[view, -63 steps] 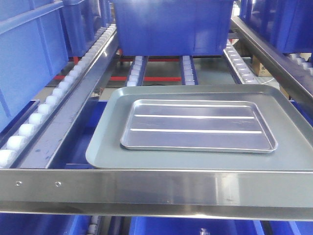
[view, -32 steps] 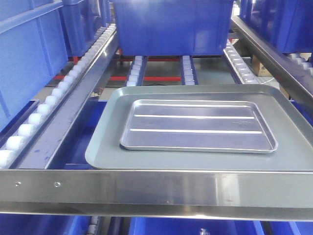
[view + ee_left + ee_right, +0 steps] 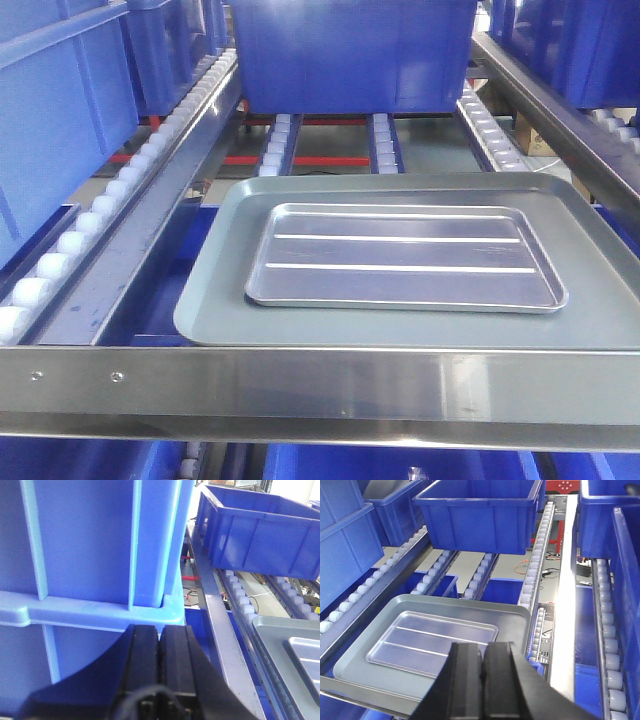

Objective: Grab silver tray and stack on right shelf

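A shiny silver tray with two long ridges lies flat inside a larger dull grey tray, which rests on the white roller rails of a steel rack. A steel front bar with two small screws runs across the rack just in front of both trays, and a big blue crate sits farther back on the same lane.

The task appears to be at its start: the silver tray is untouched and neither arm has reached for it.

The right gripper has its black fingers pressed together, holding nothing. It hangs above the front edge of the rack, with the silver tray ahead of it and to its left, near but apart.

The left gripper is likewise pressed closed and empty, facing the wall of a blue crate on the left; the trays show only at the far right edge of its view.

The next move likely calls for the right fingers to part, then descend to the tray's low rim, which offers little to pinch.
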Controlling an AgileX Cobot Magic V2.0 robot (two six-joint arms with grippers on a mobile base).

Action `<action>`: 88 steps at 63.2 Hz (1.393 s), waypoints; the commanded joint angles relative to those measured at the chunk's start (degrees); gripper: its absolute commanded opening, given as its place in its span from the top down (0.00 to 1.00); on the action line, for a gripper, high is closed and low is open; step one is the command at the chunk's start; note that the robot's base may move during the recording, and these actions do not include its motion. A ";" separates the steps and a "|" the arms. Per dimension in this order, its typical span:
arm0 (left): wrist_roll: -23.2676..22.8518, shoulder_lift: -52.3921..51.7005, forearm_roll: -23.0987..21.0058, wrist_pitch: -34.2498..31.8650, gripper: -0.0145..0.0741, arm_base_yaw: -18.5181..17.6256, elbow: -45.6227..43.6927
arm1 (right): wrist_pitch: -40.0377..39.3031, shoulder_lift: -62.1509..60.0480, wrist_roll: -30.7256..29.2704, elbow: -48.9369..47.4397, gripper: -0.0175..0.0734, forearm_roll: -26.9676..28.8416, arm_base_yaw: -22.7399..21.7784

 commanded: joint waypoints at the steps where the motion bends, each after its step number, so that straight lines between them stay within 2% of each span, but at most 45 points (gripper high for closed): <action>1: -0.11 -0.83 0.31 -5.29 0.95 0.18 1.10 | -4.88 1.05 -0.48 -1.49 0.75 -0.08 -0.28; 57: -0.11 -0.83 0.31 -5.29 0.95 0.18 1.10 | -5.29 1.05 -0.48 -1.43 0.75 -0.91 -0.28; 64: -0.11 -0.83 0.31 -5.29 0.95 0.18 1.10 | -9.78 1.05 -0.41 0.68 0.75 -1.38 -0.43; 69: -0.11 -0.83 0.31 -5.29 0.95 0.18 1.10 | -14.26 1.05 -0.47 3.04 0.75 -2.65 -1.99; 82: -0.11 -0.83 0.31 -5.29 0.95 0.18 1.10 | -21.43 0.67 -0.89 11.14 0.75 -3.01 -12.58; 88: -0.11 -0.83 0.31 -5.29 0.95 0.18 1.10 | -24.53 -1.43 -0.89 15.52 0.75 -3.01 -15.60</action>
